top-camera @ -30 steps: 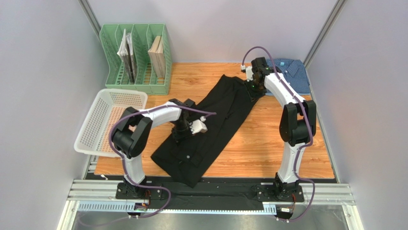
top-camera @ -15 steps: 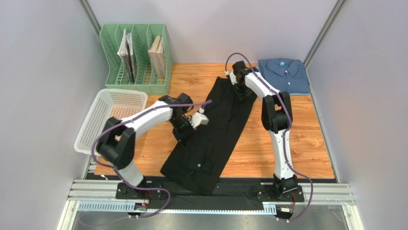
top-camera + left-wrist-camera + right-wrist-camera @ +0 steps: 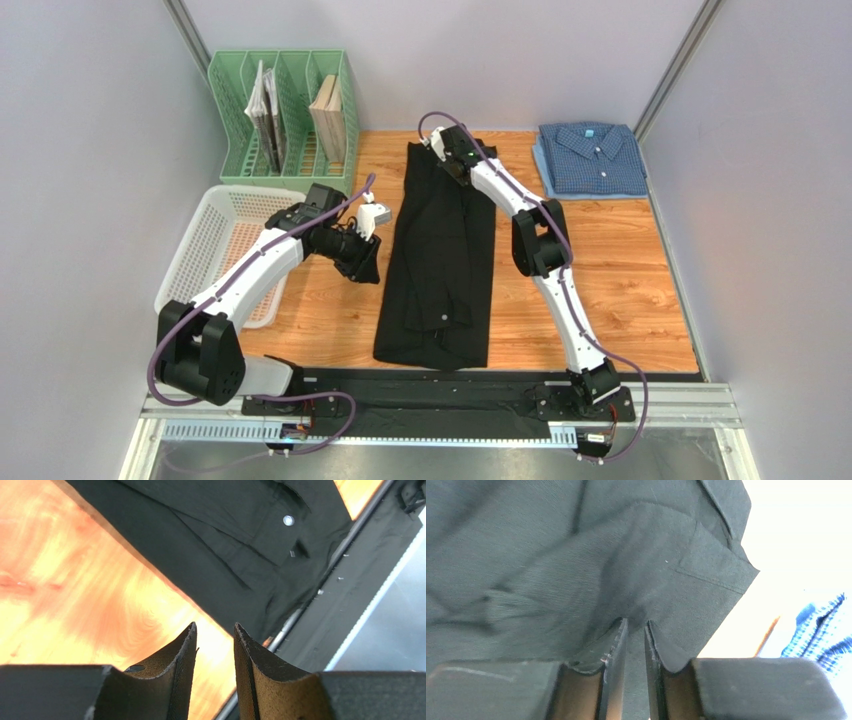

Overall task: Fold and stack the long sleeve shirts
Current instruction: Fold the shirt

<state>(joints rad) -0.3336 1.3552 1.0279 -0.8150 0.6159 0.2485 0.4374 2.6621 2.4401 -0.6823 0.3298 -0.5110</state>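
The black shirt [image 3: 435, 260] lies as a long narrow strip down the middle of the wooden table, its near end at the front edge. My right gripper [image 3: 447, 160] is at the shirt's far end, slightly open just above the black cloth [image 3: 576, 555]; the cloth shows through the narrow gap at the gripper [image 3: 635, 622]. My left gripper [image 3: 365, 265] is just left of the shirt over bare wood; in the left wrist view the gripper [image 3: 215, 630] is open and empty, with the shirt [image 3: 225, 540] beyond it. The blue checked shirt [image 3: 590, 158] lies folded at the back right and also shows in the right wrist view [image 3: 821, 630].
A green file rack [image 3: 285, 120] with books stands at the back left. A white mesh basket [image 3: 225, 250] sits at the left edge, close behind my left arm. A black strip and metal rails [image 3: 450, 390] run along the front edge.
My right gripper has pulled the shirt's far end to the left, so the shirt swung from diagonal to straight. My left gripper has come off the shirt and risen.
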